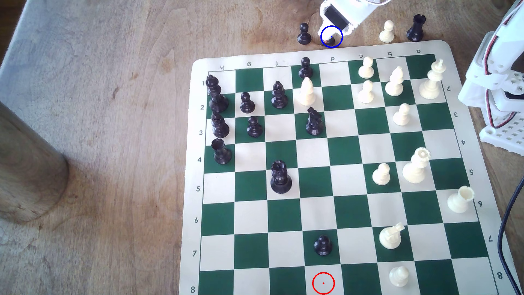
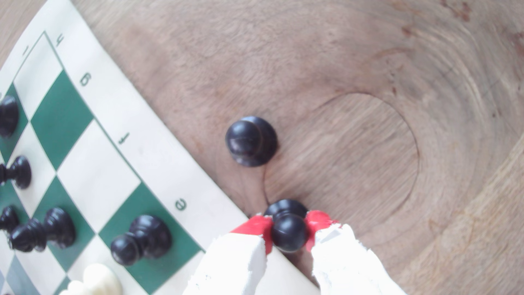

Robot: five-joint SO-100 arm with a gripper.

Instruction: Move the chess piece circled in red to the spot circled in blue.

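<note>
My gripper hangs over the wood just beyond the board's far edge, inside the blue ring that marks the spot. In the wrist view its red-tipped fingers press both sides of the ball head of a small black pawn, the chess piece. The pawn's base sits at the rim of a darker round stain in the wood. In the exterior view the arm hides most of the pawn. The red ring lies on a bare light square at the board's near edge.
Another black pawn stands on the wood close to the gripper, toward the exterior view's left. A white pawn and black rook stand off-board to the right. The board holds several pieces. The arm's base is at far right.
</note>
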